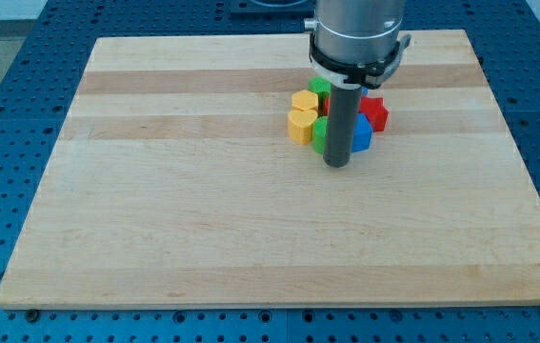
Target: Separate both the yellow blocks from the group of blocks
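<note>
A tight group of blocks sits at the upper middle of the wooden board [203, 219]. Two yellow blocks are on the group's left side: one [305, 100] above, and a heart-like one [301, 125] below it. A green block [320, 87] is at the group's top and another green block [319, 134] at its bottom. A red block [375, 113] is on the right and a blue block [362, 136] at the lower right. My tip [337, 164] rests on the board just below the group, close to the lower green block. The rod hides the group's middle.
The board lies on a blue perforated table [3, 86]. The arm's grey end [357, 33] hangs over the board's top edge above the blocks.
</note>
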`<state>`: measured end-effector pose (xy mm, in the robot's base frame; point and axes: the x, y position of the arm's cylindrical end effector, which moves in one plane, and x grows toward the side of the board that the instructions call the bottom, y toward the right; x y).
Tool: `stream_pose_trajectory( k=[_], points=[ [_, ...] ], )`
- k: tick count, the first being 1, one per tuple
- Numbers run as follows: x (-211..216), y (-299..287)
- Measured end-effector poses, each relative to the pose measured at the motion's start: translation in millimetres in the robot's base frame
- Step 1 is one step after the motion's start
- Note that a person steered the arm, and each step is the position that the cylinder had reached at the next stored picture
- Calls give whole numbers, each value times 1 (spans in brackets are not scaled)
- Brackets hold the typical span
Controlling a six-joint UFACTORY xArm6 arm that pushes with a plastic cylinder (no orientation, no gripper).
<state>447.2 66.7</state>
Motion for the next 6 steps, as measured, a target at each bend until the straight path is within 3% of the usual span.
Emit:
stream_pose_trajectory(
  k=[4,6],
  points=[
    [-15,5],
    [-10,-44]
  ],
)
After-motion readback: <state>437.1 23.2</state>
